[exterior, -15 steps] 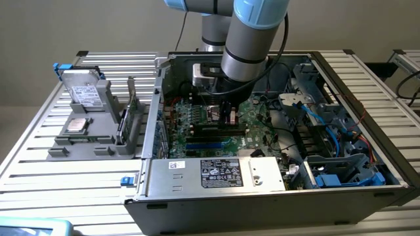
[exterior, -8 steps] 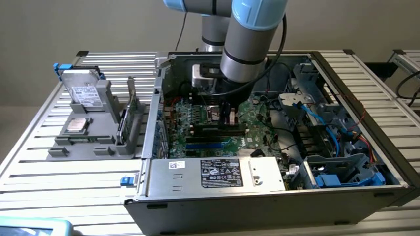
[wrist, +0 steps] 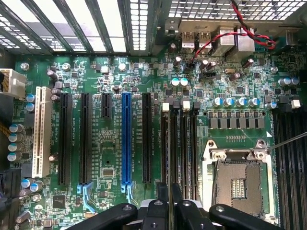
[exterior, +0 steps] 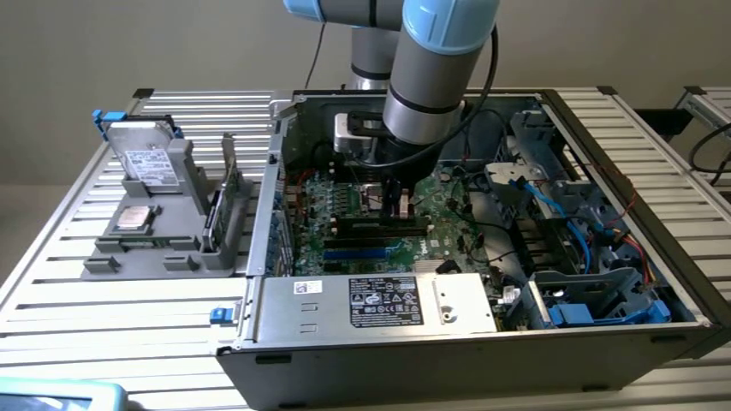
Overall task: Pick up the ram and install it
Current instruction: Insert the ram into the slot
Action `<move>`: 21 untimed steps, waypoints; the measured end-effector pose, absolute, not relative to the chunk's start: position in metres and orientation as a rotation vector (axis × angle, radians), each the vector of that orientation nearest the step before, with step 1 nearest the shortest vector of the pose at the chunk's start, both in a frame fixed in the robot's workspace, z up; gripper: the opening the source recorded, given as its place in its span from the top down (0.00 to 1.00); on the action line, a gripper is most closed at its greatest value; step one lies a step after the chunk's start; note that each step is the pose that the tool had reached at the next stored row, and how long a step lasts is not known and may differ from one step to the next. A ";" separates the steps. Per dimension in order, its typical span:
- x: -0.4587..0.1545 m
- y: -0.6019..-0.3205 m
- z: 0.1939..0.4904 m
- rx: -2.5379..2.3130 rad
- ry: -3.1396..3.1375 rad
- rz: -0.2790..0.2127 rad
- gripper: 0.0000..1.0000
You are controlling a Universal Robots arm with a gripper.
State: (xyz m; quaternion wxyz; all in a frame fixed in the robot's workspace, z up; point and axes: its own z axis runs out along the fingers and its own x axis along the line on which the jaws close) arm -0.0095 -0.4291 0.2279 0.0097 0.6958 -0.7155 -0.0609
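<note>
Inside the open computer case [exterior: 639, 205], my gripper [exterior: 395, 208] hangs just above the green motherboard [exterior: 342, 231]. In the wrist view the gripper [wrist: 169, 199] is shut on the ram [wrist: 169, 143]. The ram is seen edge-on as a thin dark strip. It runs straight along the first of the black memory slots [wrist: 184, 143], between the white latches at their far end. I cannot tell whether its edge touches the slot.
An open processor socket [wrist: 237, 182] lies beside the memory slots, and a blue expansion slot [wrist: 126, 139] and black ones lie on the other side. Cables and drive cages [exterior: 594, 300] crowd the case at the exterior view's right. A grey tray [exterior: 149, 248] outside holds a silver chip [exterior: 133, 217].
</note>
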 end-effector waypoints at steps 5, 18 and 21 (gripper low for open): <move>-0.010 -0.429 0.228 2.186 -2.221 -0.189 0.86; -0.010 -0.429 0.227 2.204 -2.202 -0.189 0.86; -0.011 -0.429 0.226 2.201 -2.207 -0.190 0.86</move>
